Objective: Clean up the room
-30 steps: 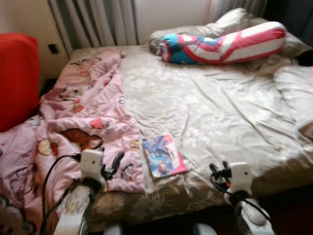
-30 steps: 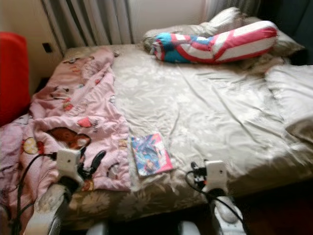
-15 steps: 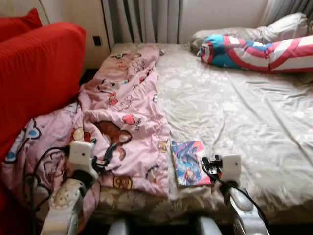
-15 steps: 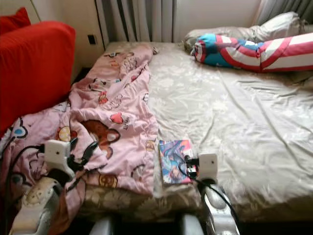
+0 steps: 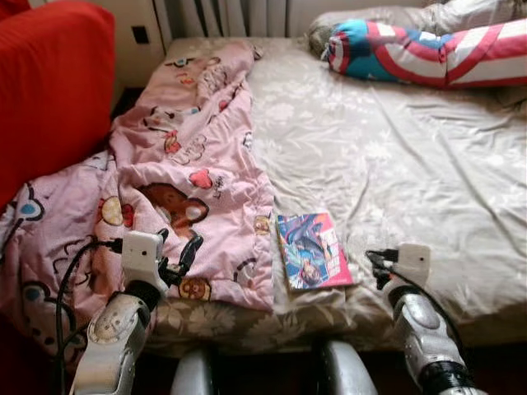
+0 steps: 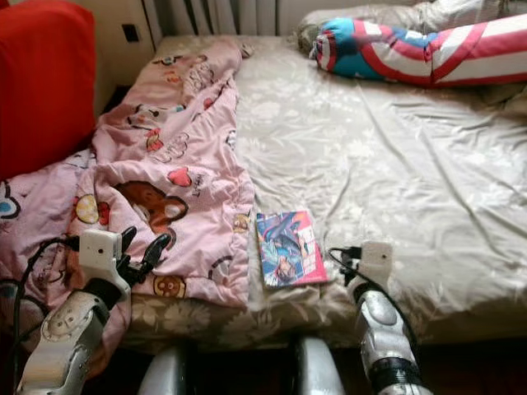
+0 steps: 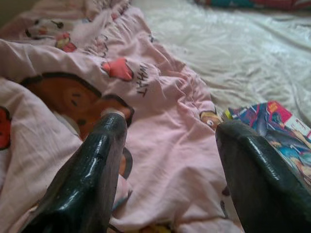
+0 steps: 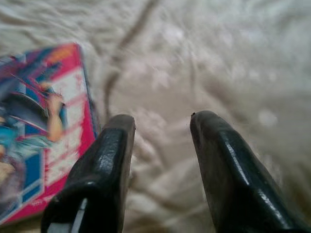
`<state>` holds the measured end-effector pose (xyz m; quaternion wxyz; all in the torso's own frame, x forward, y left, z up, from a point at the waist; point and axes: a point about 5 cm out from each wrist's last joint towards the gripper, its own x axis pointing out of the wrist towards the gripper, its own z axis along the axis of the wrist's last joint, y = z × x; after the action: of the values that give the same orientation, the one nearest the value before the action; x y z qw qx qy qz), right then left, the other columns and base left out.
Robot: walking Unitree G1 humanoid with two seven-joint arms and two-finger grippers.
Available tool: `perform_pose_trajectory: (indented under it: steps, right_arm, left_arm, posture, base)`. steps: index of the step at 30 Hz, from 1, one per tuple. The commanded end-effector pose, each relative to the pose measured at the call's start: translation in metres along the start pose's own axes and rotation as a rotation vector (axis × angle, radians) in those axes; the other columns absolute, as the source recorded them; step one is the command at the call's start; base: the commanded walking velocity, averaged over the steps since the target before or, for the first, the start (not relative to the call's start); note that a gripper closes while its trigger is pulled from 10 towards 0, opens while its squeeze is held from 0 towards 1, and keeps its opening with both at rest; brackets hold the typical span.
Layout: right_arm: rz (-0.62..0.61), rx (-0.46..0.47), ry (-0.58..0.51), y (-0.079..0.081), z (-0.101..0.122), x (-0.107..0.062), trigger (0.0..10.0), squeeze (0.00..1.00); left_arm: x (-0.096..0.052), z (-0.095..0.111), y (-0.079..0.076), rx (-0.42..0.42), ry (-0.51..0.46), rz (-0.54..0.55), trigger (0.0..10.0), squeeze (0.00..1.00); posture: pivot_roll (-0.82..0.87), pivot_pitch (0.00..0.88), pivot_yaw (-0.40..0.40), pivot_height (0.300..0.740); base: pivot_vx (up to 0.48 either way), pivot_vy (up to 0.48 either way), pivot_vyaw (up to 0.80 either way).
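Thin glossy pink-and-blue comic book (image 5: 310, 250) lies flat near foot edge of beige bed (image 5: 428, 164), beside crumpled pink cartoon blanket (image 5: 198, 164). My right hand (image 8: 160, 126) open beside it, left hand (image 7: 167, 128) open over blanket. Book likely light, floppy, slippery; pinch exposed edge.

Red sofa (image 5: 49, 90) beside bed (image 5: 428, 173), curtains (image 5: 222, 15) behind.

A thin, glossy comic book with a pink, blue and white cover (image 5: 311, 251) lies flat and closed, face up, near the foot edge of the bed with the beige floral sheet (image 5: 412, 164), just beside the crumpled pink cartoon-print quilt (image 5: 189, 173).
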<state>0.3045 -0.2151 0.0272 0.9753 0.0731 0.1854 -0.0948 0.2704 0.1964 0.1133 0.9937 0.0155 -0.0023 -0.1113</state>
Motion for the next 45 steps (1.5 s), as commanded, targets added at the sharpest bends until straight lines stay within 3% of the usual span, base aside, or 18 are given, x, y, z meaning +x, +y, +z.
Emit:
perform_pose_trajectory:
  steps: [1, 5, 6, 7, 17, 18, 19, 28, 42, 43, 44, 45]
  right_arm:
    - [-0.030, 0.050, 0.019, -0.005, -0.003, 0.000, 10.0, 0.00]
    - [-0.028, 0.091, 0.039, -0.004, -0.003, 0.004, 10.0, 0.00]
    - [-0.026, 0.125, 0.037, -0.003, -0.002, 0.006, 10.0, 0.98]
    - [-0.018, 0.147, 0.030, -0.001, 0.000, 0.007, 10.0, 1.00]
    - [0.042, 0.273, -0.044, 0.011, 0.015, 0.013, 10.0, 1.00]
    - [0.051, 0.289, -0.051, 0.012, 0.016, 0.013, 10.0, 0.58]
    - [0.067, 0.318, -0.051, 0.015, 0.017, 0.014, 10.0, 0.00]
    - [0.124, 0.324, -0.041, 0.032, 0.022, 0.017, 10.0, 0.00]
    - [0.099, 0.328, -0.057, 0.026, 0.022, 0.017, 10.0, 0.00]
    - [0.101, 0.326, -0.045, 0.028, 0.018, 0.016, 1.4, 0.00]
    - [0.105, 0.324, -0.042, 0.029, 0.016, 0.016, 0.0, 0.00]
    - [0.109, 0.321, -0.040, 0.030, 0.015, 0.015, 0.0, 0.00]
  left_arm:
    - [-0.003, 0.003, -0.003, 0.009, 0.005, -0.016, 10.0, 0.00]
    - [-0.003, 0.003, -0.005, 0.010, 0.015, -0.031, 10.0, 0.00]
    - [-0.004, 0.004, -0.005, 0.015, 0.019, -0.039, 10.0, 0.00]
    - [-0.004, 0.005, -0.005, 0.019, 0.021, -0.042, 10.0, 0.00]
    - [-0.016, 0.013, 0.002, 0.054, 0.033, -0.026, 10.0, 0.00]
    - [-0.018, 0.014, 0.002, 0.056, 0.034, -0.023, 10.0, 0.00]
    - [-0.019, 0.015, 0.003, 0.059, 0.036, -0.020, 10.0, 0.00]
    - [-0.025, 0.021, 0.004, 0.066, 0.043, -0.005, 10.0, 0.00]
    - [-0.033, 0.018, 0.004, 0.067, 0.072, 0.006, 10.0, 0.00]
    - [-0.033, 0.018, 0.004, 0.071, 0.075, 0.005, 10.0, 0.00]
    - [-0.033, 0.018, 0.004, 0.071, 0.075, 0.004, 10.0, 0.00]
    - [-0.033, 0.018, 0.004, 0.071, 0.076, 0.003, 10.0, 0.00]
  posture:
    - [0.04, 0.207, 0.019, 0.595]
    - [0.05, 0.228, 0.038, 0.595]
    - [0.05, 0.239, 0.046, 0.595]
    - [0.06, 0.242, 0.046, 0.595]
    - [0.10, 0.322, 0.065, 0.595]
    - [0.11, 0.333, 0.068, 0.595]
    - [0.11, 0.344, 0.070, 0.595]
    - [0.14, 0.372, 0.075, 0.595]
    - [0.15, 0.358, 0.073, 0.595]
    - [0.15, 0.358, 0.073, 0.595]
    - [0.15, 0.358, 0.073, 0.595]
    - [0.15, 0.358, 0.073, 0.595]
  base:
    - [0.000, 0.000, 0.00]
    - [0.000, 0.000, 0.00]
    - [0.000, 0.000, 0.00]
    - [0.000, 0.000, 0.00]
    - [0.000, 0.000, 0.00]
    - [0.000, 0.000, 0.00]
    - [0.000, 0.000, 0.00]
    - [0.000, 0.000, 0.00]
    - [0.000, 0.000, 0.00]
    - [0.000, 0.000, 0.00]
    - [0.000, 0.000, 0.00]
    - [0.000, 0.000, 0.00]
